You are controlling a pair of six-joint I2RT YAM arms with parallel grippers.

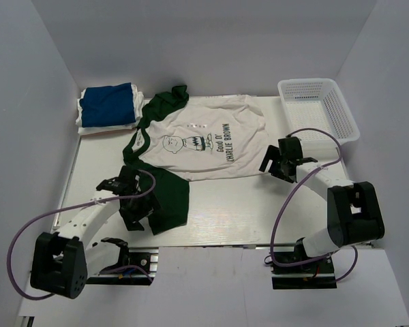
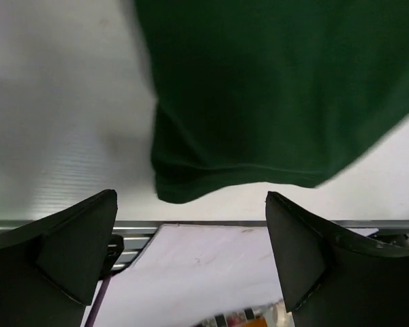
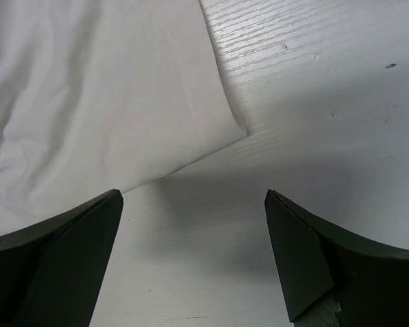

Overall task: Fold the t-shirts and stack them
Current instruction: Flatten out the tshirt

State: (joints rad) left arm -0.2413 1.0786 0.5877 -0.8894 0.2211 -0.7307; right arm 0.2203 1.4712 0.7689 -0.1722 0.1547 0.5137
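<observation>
White table [image 1: 218, 204] within white walls: at far left, royal blue shirt [image 1: 108, 103] lies folded on a pale stack [image 1: 88, 126]; left arm bends forward, left gripper [image 1: 133, 206] spread wide and empty above dark green cloth [image 1: 169, 199]. White Charlie Brown shirt [image 1: 198, 139] lies flat at centre; right arm reaches inward, right gripper [image 1: 279, 162] wide open and empty over that shirt's hem corner; mesh basket [image 1: 320, 105] at far right.

White left arm [image 1: 88, 218] and right arm [image 1: 312, 178], black joint blocks, black wedge tool fingers [image 2: 75, 252], purple cables [image 1: 11, 255]
</observation>
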